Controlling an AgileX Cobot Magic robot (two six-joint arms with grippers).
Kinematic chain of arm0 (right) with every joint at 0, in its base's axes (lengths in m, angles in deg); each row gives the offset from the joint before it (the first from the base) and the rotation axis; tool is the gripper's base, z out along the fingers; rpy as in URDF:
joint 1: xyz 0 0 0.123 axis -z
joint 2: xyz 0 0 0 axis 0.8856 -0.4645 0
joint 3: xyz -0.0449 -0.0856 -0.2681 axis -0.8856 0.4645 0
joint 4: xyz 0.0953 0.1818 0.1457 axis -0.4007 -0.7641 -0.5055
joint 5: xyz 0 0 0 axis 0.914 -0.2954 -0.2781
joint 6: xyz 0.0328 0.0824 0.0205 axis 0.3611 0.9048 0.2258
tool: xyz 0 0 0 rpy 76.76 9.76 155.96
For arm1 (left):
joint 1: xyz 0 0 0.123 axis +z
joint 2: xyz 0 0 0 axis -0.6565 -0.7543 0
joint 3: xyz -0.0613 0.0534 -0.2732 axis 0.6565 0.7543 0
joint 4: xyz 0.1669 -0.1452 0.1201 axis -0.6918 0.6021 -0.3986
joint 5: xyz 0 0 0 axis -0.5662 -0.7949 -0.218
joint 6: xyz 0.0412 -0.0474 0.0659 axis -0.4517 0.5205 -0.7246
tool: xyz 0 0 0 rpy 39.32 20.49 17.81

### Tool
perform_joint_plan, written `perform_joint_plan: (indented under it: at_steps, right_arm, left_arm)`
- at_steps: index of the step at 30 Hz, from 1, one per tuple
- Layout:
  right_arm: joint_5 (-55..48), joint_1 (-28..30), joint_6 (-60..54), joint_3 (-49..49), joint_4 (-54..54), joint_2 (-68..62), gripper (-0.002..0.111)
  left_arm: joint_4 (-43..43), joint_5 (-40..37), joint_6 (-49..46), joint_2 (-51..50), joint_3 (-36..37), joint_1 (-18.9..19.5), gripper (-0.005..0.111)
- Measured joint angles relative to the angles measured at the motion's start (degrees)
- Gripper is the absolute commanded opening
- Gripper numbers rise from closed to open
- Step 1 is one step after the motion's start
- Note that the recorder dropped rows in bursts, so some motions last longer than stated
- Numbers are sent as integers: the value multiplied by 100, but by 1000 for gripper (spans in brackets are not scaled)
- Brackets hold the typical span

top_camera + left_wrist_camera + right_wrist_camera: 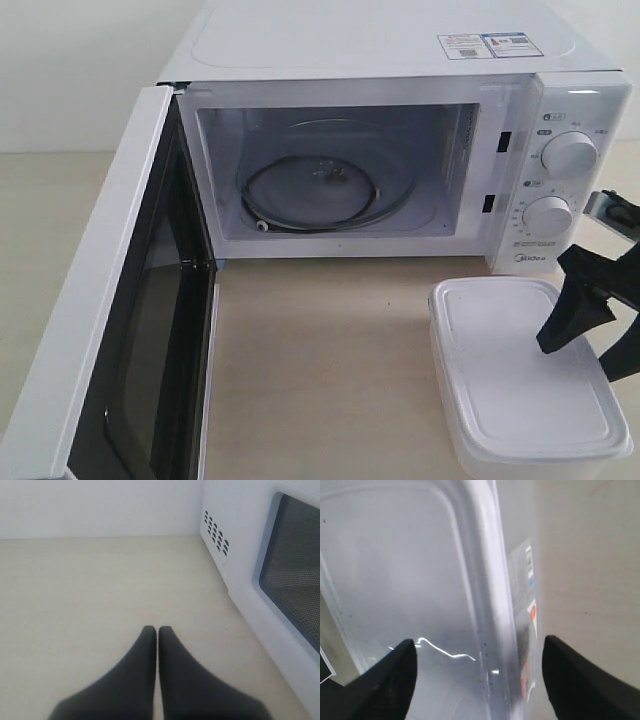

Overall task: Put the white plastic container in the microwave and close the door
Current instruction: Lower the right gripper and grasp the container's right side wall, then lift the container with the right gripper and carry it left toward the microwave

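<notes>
Hovering over the far-right edge of the white plastic container [520, 370], the right gripper [479, 641] has its fingers spread wide, one above the lid, the other outside the side wall that carries the red-and-dark label [530, 615]; nothing is gripped. The container stands on the table [320, 360], just in front of the microwave [400, 40], below its two dials [568, 153] and right of the open cavity. The door [100, 300] is swung fully open; the glass turntable [320, 185] is bare. The left gripper [157, 630] has its fingers pressed together, empty, low beside the door's outer face. Judgement: with the lid on, the bite likely has to take the rim, so descend square and close slowly, as smooth plastic may slip or tip. Lift only enough to clear the sill, carry it left and inward, and keep clear of the dial panel.
</notes>
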Motion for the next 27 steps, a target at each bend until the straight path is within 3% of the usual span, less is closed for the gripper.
perform_joint_plan:
  at_steps: [9,11,13,15,27]
  right_arm:
    - [-125,0,-175,0,-215,-173,66]
    - [-139,0,-198,0,-215,-173,59]
    - [-148,0,-218,0,-215,-173,37]
    - [-148,0,-229,0,-224,-173,25]
    - [-234,0,-442,0,-310,-173,24]
  left_arm:
    - [0,0,0,0,0,0,4]
    - [0,0,0,0,0,0,4]
    - [0,0,0,0,0,0,4]
    - [0,0,0,0,0,0,4]
    - [0,0,0,0,0,0,4]
